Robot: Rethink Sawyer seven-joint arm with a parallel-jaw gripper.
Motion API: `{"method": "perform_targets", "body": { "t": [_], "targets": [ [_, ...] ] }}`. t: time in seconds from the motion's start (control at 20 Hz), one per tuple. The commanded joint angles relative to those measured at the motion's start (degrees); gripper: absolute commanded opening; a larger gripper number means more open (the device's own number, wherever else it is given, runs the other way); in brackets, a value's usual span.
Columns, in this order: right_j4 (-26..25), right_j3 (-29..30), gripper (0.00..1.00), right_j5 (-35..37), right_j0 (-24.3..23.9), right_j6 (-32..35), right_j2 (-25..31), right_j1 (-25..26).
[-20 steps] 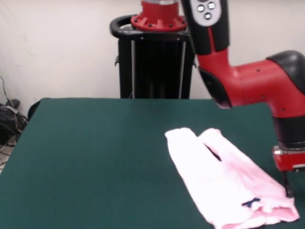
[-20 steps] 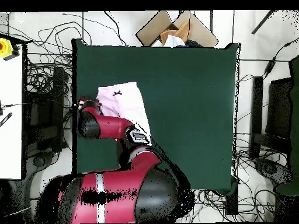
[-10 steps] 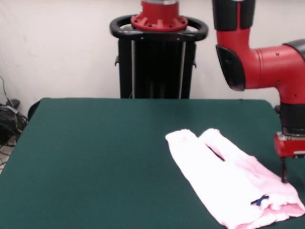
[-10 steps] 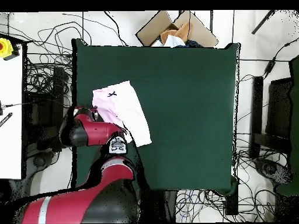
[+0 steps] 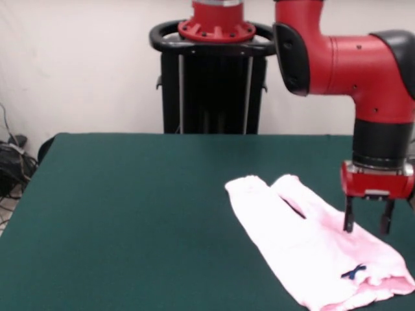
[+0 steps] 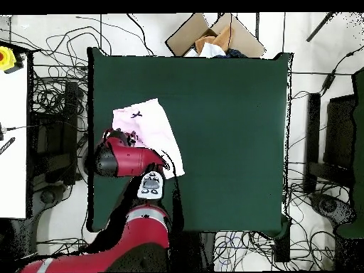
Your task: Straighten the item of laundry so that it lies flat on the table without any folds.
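The item of laundry (image 5: 305, 243), pale pink pants, lies spread on the right part of the dark green table (image 5: 130, 214). Its two short legs point to the far side, and the waistband with a small dark bow (image 5: 353, 272) is near the front right edge. The waistband's right corner looks slightly rumpled. My gripper (image 5: 367, 224) hangs open just above the pants' right side, with nothing between its fingers. In the overhead view the pants (image 6: 149, 128) lie near the table's (image 6: 227, 128) left edge, and the red arm (image 6: 124, 156) covers their lower part and hides the gripper.
The pants lie close to the table's edge (image 6: 91, 121). A cardboard box (image 6: 213, 39) sits beyond the table's top edge in the overhead view. Cables (image 6: 60, 92) and a white bench (image 6: 14, 135) with a yellow button (image 6: 8, 58) lie to the left.
The waistband was drawn outward toward the table edge and spread. Since then my gripper has lifted off the pants, shifted left in the front view, and both fingers now show apart.
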Motion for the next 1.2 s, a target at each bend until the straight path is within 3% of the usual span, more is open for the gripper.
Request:
{"method": "perform_targets", "body": {
  "t": [0.05,0.35,0.65,1.2],
  "targets": [
    [-1.52,3.16,1.00,6.98,-0.16,6.47,-1.93,-3.38],
    [-3.32,5.89,1.00,7.12,0.11,5.71,-4.48,-4.54],
    [-8.75,9.61,1.00,5.92,-1.51,3.02,-8.26,-5.37],
    [-19.64,17.90,1.00,7.09,-11.24,0.71,2.05,-6.44]
  ]
}}
